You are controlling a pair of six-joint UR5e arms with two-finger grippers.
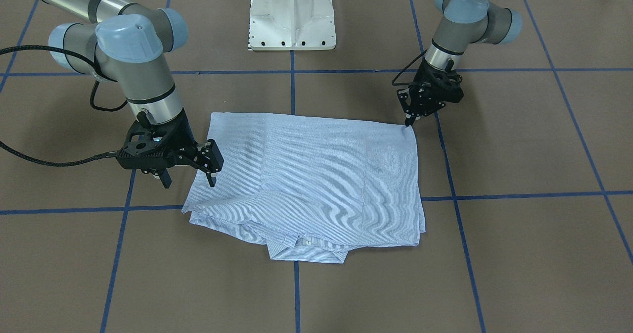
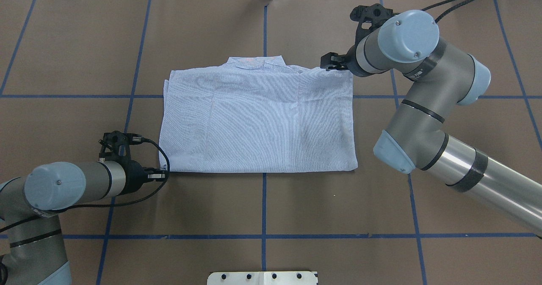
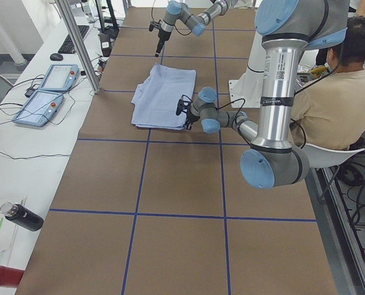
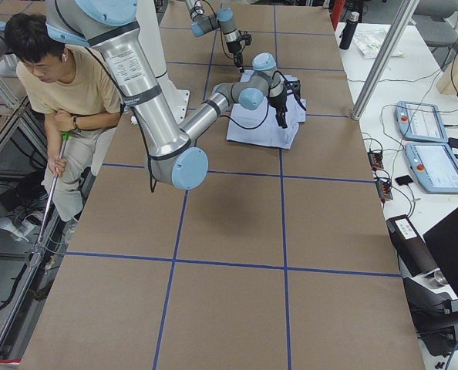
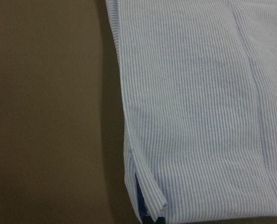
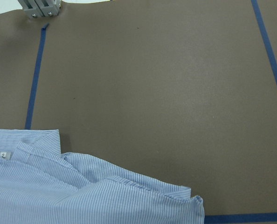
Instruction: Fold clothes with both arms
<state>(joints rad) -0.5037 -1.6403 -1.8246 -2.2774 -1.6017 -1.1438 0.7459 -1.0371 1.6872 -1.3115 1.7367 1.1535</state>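
The light blue striped shirt [image 1: 316,174] lies folded into a flat rectangle at the table's middle, collar [image 2: 258,62] on the far side from the robot. My left gripper [image 1: 411,121] is low at the shirt's near-left corner [image 2: 160,175], its jaws close together on that corner. The left wrist view shows the corner's layers [image 5: 148,200] slightly lifted. My right gripper [image 1: 189,178] is open above the far-right corner [image 2: 332,62], one finger over the cloth's edge and one beside it. The right wrist view shows that corner [image 6: 190,203] and the collar with its white label [image 6: 3,154].
The white pedestal base [image 1: 292,16] stands on the robot's side of the shirt. Blue tape lines [image 2: 264,200] grid the brown table. A seated person [image 3: 330,98] is beside the robot. Two control tablets [image 3: 47,92] and a black bottle [image 3: 23,216] lie on the side bench.
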